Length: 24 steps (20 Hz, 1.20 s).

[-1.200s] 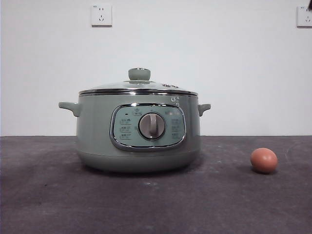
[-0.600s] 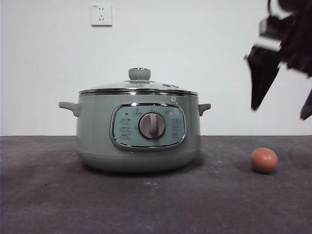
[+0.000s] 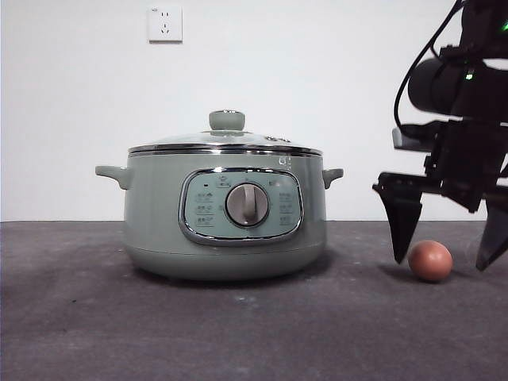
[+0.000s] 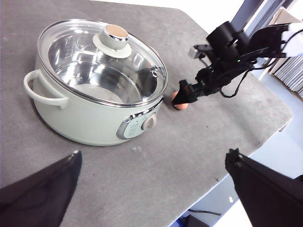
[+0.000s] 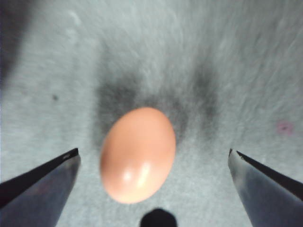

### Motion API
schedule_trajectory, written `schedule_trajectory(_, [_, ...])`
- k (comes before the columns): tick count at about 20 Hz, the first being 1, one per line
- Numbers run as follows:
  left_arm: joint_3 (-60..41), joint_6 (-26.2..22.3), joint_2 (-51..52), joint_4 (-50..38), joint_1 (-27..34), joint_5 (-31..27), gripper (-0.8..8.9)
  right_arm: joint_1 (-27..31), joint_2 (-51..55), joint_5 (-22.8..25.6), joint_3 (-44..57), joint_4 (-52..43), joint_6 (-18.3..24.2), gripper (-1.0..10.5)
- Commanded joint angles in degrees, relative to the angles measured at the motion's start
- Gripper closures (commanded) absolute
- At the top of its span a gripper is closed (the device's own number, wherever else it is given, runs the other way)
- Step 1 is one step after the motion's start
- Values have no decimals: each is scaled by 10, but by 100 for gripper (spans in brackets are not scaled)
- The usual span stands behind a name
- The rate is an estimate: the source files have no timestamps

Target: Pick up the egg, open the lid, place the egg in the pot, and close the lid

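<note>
The egg (image 3: 429, 261) is sitting on the dark grey table (image 3: 238, 333), well off to one side of the pot (image 3: 226, 214), and the right gripper (image 3: 447, 258) is hanging right over it! Its two black jaws are spread wide, one tip on each side of the egg, neither one touching the shell. In the right wrist view the egg (image 5: 138, 154) is lying between the jaws with clear table showing on both sides, so nothing is being gripped.

The pot is standing upright, control panel and grey dial (image 3: 247, 205) facing the front camera. The lid (image 3: 226, 143) is sitting closed on the rim, its pale-green knob (image 3: 227, 121) on top. From the left wrist view the steel inside of the pot (image 4: 97, 82) is showing through the glass lid (image 4: 102, 59).

The left gripper (image 4: 151, 189) is waiting high and well apart from the pot, jaws wide apart and holding nothing. A white wall socket (image 3: 165, 24) is showing on the wall behind.
</note>
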State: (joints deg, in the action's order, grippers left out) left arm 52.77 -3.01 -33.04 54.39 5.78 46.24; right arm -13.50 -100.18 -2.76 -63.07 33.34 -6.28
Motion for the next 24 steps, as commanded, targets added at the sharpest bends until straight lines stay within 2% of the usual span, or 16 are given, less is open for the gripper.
schedule_trajectory(1, [0,0,1,-3,-2,3,185,-1,-16,1,-1,0,-9,492])
schedule_trajectory(7, [0,0,-3,-3,-2,3,185,-3,-16,-2,-1,-3,-9,772])
schedule_trajectory(11, [0,0,-3,-3,-2,3,185,-2,-16,-2,-1,-5,-8,799])
schedule_trajectory(12, [0,0,-3,-3,-2,3,185,-2,-16,-2,-1,-4,-7,833])
schedule_trajectory(13, [0,0,-3,-3,-2,3,185,-2,-16,-2,-1,-5,-5,933])
schedule_trajectory(14, [0,0,-3,-3,-2,3,185,-2,-16,-2,-1,-4,0,962])
schedule_trajectory(18, [0,0,-6,-9,-2,3,185,-2,-3,0,-1,3,15,959])
schedule_trajectory(22, [0,4,-23,-40,-2,3,186,-1,71,1,-1,19,32,960])
schedule_trajectory(24, [0,28,-37,-77,-6,3,186,-1,123,1,-1,38,45,960])
